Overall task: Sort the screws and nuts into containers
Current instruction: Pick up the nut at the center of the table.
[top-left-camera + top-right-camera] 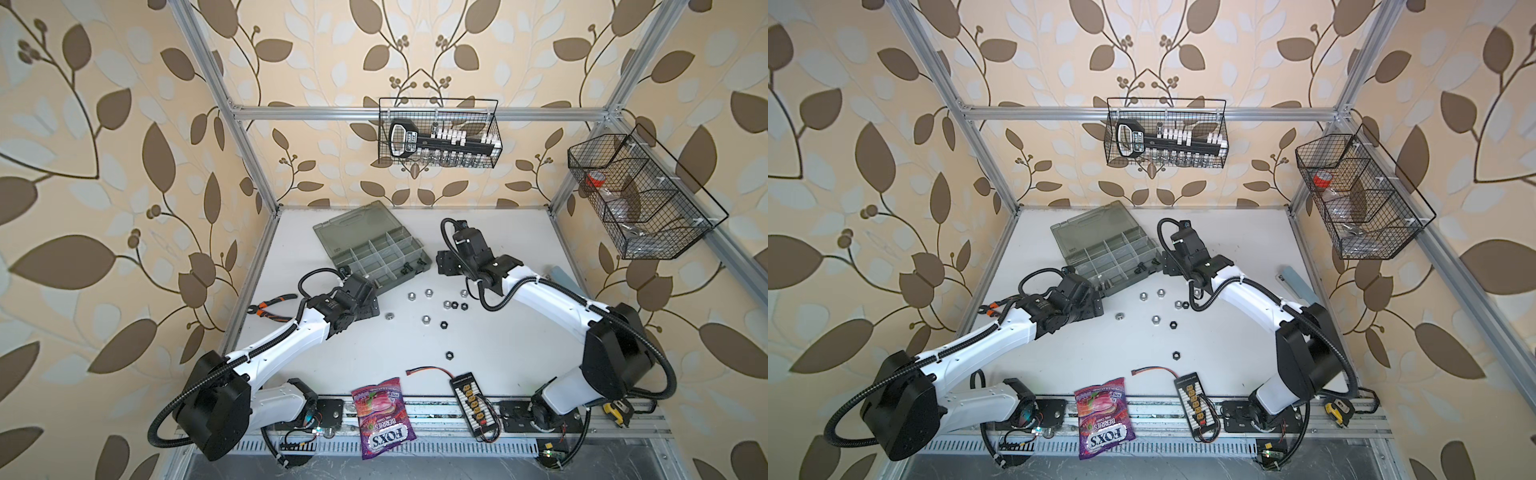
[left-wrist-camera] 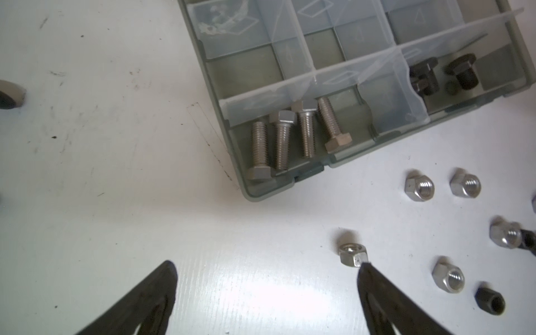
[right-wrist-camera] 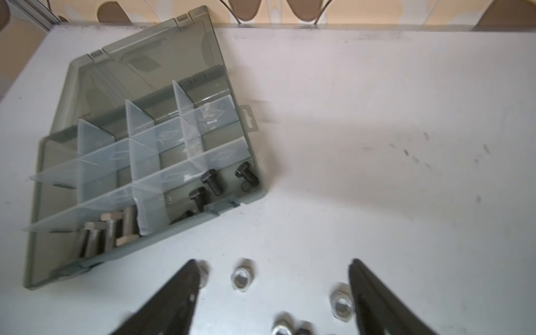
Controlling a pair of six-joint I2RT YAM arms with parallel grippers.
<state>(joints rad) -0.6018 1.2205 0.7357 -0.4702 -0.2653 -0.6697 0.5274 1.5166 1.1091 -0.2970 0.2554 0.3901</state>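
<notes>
Left gripper [image 2: 265, 264]: released, fingers spread wide, empty; flat silver hex nut [image 2: 352, 255] just beside one tip.
Right gripper [image 3: 272, 261]: released, empty.
Four silver hex-head bolts [image 2: 278, 139] lie in a corner compartment of the open grey-green plastic organizer case [image 1: 349, 228]; matt black bolts [image 2: 426, 77] same row.
Silver and black nuts [image 1: 426, 319] loose on white table [image 1: 374, 353] beside the case.

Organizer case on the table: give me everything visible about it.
The grey-green translucent plastic organizer case lies askew on the white table, hinged lid swung open toward the back wall. Pale dividers split the tray into compartments. Along its near edge, one corner compartment holds four silver hex bolts, the other several black hex bolts; the rest look empty.
</notes>
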